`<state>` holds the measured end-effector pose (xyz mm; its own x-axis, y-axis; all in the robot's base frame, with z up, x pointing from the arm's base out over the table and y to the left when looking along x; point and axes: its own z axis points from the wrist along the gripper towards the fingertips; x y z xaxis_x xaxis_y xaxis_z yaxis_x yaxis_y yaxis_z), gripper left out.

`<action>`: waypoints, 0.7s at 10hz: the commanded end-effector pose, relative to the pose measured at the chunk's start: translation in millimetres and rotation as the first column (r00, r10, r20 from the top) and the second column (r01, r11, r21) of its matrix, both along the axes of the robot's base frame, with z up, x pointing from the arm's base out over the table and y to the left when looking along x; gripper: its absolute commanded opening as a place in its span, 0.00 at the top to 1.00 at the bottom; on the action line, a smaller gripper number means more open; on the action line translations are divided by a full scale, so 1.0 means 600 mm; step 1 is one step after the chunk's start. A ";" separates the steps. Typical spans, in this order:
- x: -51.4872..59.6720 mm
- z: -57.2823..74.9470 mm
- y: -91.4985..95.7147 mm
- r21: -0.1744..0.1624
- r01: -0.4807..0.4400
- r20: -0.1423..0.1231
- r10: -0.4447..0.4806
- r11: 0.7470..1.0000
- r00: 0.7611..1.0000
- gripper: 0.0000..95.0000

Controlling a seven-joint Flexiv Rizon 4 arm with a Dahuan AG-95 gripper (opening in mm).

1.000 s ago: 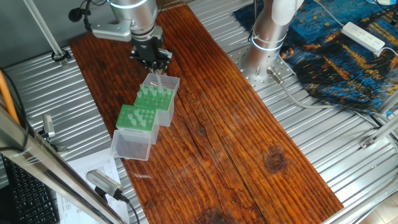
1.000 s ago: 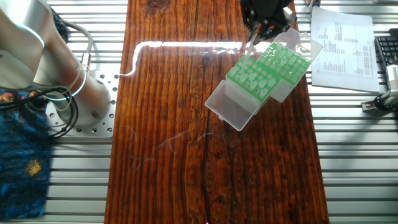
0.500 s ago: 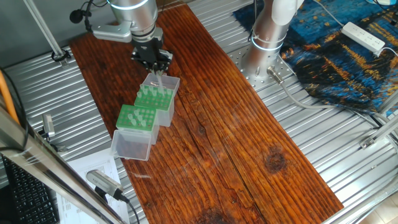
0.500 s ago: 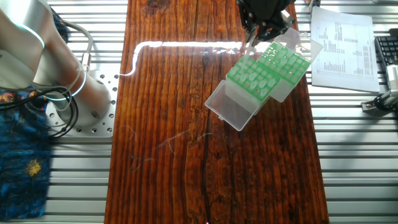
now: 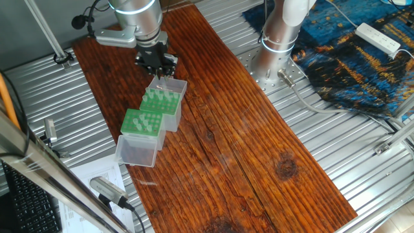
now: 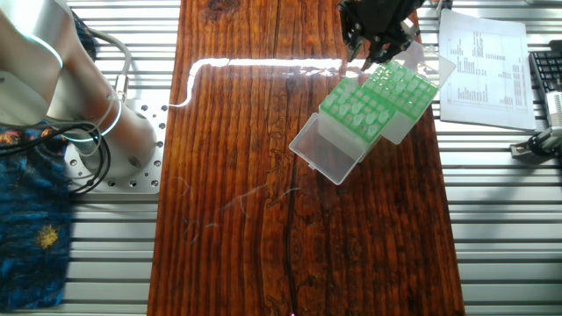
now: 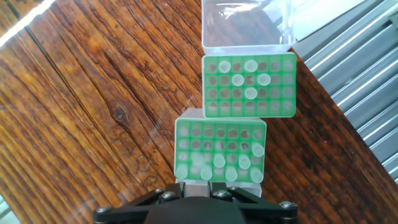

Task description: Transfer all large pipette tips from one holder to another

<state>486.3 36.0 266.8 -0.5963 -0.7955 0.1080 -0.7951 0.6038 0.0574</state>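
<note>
Two green racks stand end to end on the wooden table. The near rack (image 7: 220, 144) holds several large pipette tips (image 7: 219, 161) in its closest rows. The far rack (image 7: 249, 106) holds several tips (image 7: 250, 65). My gripper (image 7: 199, 182) shows only as its dark base at the bottom edge, jaws close together. A blurred pale tip (image 7: 198, 160), let go, falls away from it over the near rack. In one fixed view the gripper (image 5: 160, 70) hovers at the end of the near rack (image 5: 162, 101). In the other fixed view the gripper (image 6: 373, 48) is above that rack (image 6: 401, 88).
A clear open lid (image 7: 247, 25) lies past the far rack, also seen in one fixed view (image 5: 136, 150). Printed paper (image 6: 483, 61) lies on the metal bench beside the table. The arm's base (image 5: 279, 32) stands at the table's far side. A power strip (image 5: 378, 37) lies beyond it.
The gripper has shifted a little down, letting go of the thin tip. The racks have not moved.
</note>
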 end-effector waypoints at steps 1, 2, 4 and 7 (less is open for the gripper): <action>0.001 -0.002 0.002 -0.002 0.010 0.001 -0.010 1.000 1.000 0.80; 0.008 -0.006 0.007 -0.005 0.024 0.002 -0.024 1.000 1.000 0.80; 0.033 -0.021 0.025 -0.008 0.056 0.009 -0.056 0.998 0.998 0.80; 0.075 -0.039 0.038 -0.008 0.059 0.023 -0.059 0.998 0.998 0.80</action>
<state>533.7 58.8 241.7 -0.6422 -0.7599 0.1003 -0.7611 0.6477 0.0340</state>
